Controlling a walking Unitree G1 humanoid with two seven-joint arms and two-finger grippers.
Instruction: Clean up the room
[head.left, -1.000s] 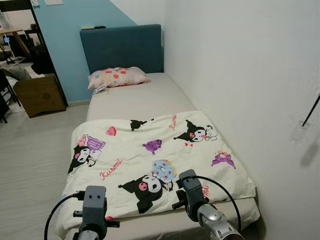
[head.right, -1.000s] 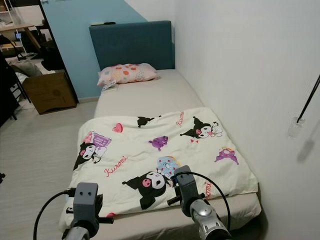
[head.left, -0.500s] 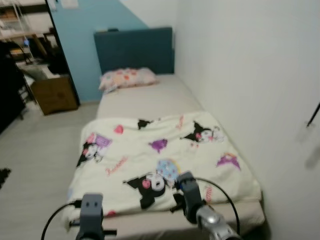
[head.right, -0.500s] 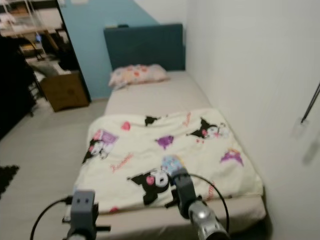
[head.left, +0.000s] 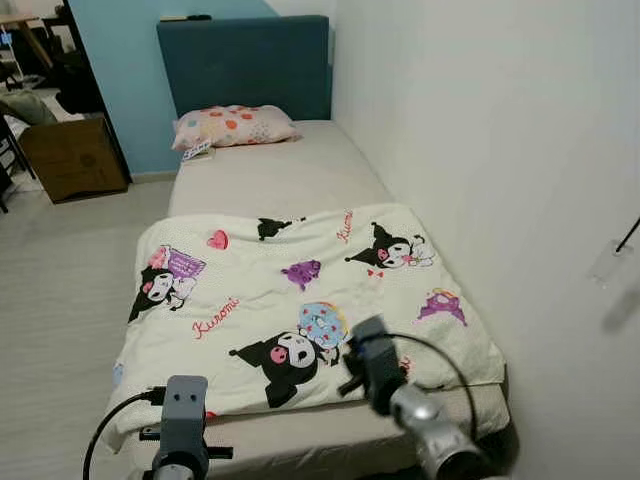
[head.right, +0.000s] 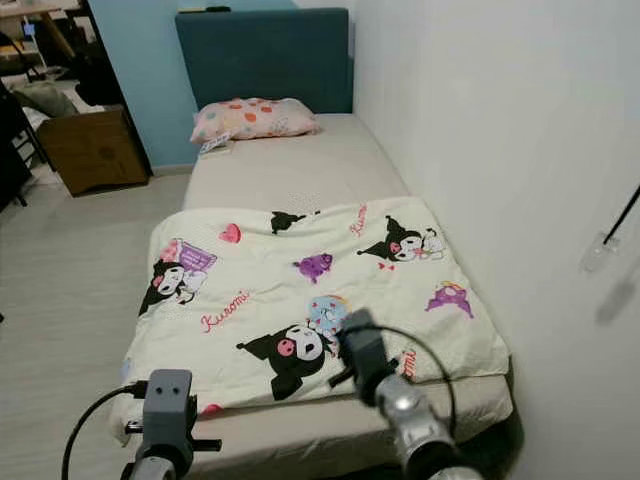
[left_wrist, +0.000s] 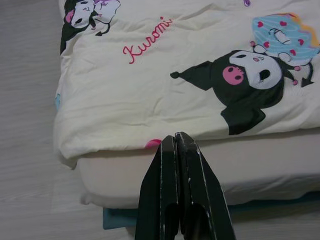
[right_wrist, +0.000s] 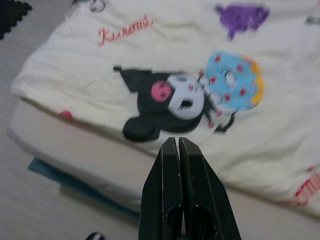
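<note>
A cream blanket printed with cartoon characters covers the near half of a single bed. A spotted pink pillow lies by the blue headboard. Both arms are raised in front of the bed's foot end. My left gripper is shut and empty, held short of the blanket's near left corner. My right gripper is shut and empty too, held just short of the mattress's near edge, before the black cartoon print.
The bed runs along the white wall on my right. Pale wood floor lies open to the left of it. A brown cardboard box and dark furniture stand at the far left. A small flat item lies beside the pillow.
The camera has swung and steadied, and the bed now looks slightly closer. The right arm has risen a little. Both grippers stay shut.
</note>
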